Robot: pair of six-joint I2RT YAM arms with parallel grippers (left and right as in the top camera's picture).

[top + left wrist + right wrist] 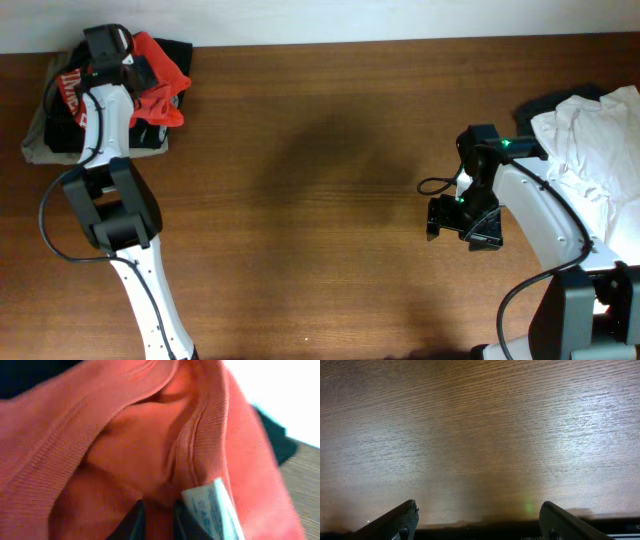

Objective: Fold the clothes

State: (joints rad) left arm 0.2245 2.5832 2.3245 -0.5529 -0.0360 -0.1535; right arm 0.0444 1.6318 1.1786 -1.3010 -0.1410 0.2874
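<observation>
Only your left wrist view shows it: the left gripper [159, 521] is clamped on the collar [202, 435] of the red T-shirt [125, 455], at the surface's [320, 200] top-left corner. Your right gripper [477, 520] stands apart over bare surface, with open room between.

Red-orange T-shirt [160, 85] bunched up at far-left table corner, atop dark + grey clothes pile [45, 145]. Ribbed collar [200, 435] w/ white label [210, 505] showing. White clothes heap [590, 130] at right edge.

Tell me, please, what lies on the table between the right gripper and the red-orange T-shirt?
Only bare wooden table; the overhead view shows nothing between the right gripper and the red-orange T-shirt.
</observation>
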